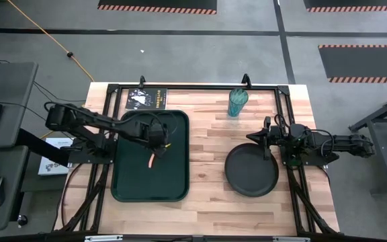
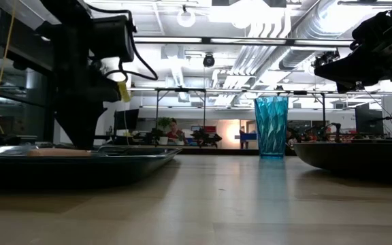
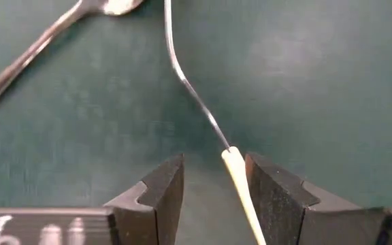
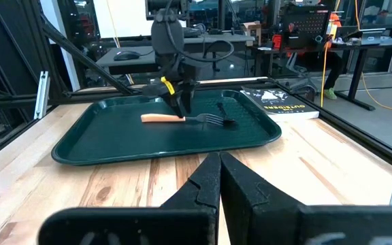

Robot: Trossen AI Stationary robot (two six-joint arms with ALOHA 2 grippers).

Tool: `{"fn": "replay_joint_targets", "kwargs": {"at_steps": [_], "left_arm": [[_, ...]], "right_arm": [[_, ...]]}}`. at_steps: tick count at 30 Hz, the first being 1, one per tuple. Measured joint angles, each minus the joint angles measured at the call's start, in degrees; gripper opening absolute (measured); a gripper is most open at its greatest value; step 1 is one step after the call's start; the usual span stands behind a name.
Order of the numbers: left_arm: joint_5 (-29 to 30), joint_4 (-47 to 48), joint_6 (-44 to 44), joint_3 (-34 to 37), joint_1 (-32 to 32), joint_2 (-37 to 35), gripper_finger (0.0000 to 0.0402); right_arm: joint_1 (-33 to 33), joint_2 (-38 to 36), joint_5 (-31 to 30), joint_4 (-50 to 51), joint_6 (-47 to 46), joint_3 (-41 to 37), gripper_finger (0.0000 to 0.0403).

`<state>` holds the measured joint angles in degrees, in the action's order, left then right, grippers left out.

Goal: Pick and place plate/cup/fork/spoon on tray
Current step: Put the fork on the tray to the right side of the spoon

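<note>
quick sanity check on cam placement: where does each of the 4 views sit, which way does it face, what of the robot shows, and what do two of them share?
High view: overhead, straight down on the table; both arms show, left gripper over the tray.
Low view: tabletop height, level across to the cup; arms drop in from above.
Left wrist view: looks down at the tray; open fingers straddle the fork, the spoon beyond.
Right wrist view: across the table past the shut right gripper.
Shared: right wrist and high views both show the fork on the tray.
</note>
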<state>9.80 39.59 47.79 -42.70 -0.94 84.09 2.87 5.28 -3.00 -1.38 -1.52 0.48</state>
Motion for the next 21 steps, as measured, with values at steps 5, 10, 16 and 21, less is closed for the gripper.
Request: {"fn": "replay_joint_targets", "kwargs": {"at_steps": [5,10,16,21], "left_arm": [[-0.4,-1.1,4.1,2.0,1.0,0.5,0.0147],[-0.3,-2.8,5.6,3.7,1.8,0.4,0.0147],[-1.3,-3.2,1.8,4.0,2.0,0.4,0.0135],[-4.8,-1.9,-2.3,4.1,2.0,-0.3,0.0073]], "right_arm": [[0.0,0.0,0.0,0.0,0.0,0.0,0.0000],[0.0,0.0,0.0,0.0,0.0,0.0,0.0000],[0.0,0.0,0.0,0.0,0.0,0.0,0.0000],[0.0,0.0,0.0,0.0,0.0,0.0,0.0000]]}}
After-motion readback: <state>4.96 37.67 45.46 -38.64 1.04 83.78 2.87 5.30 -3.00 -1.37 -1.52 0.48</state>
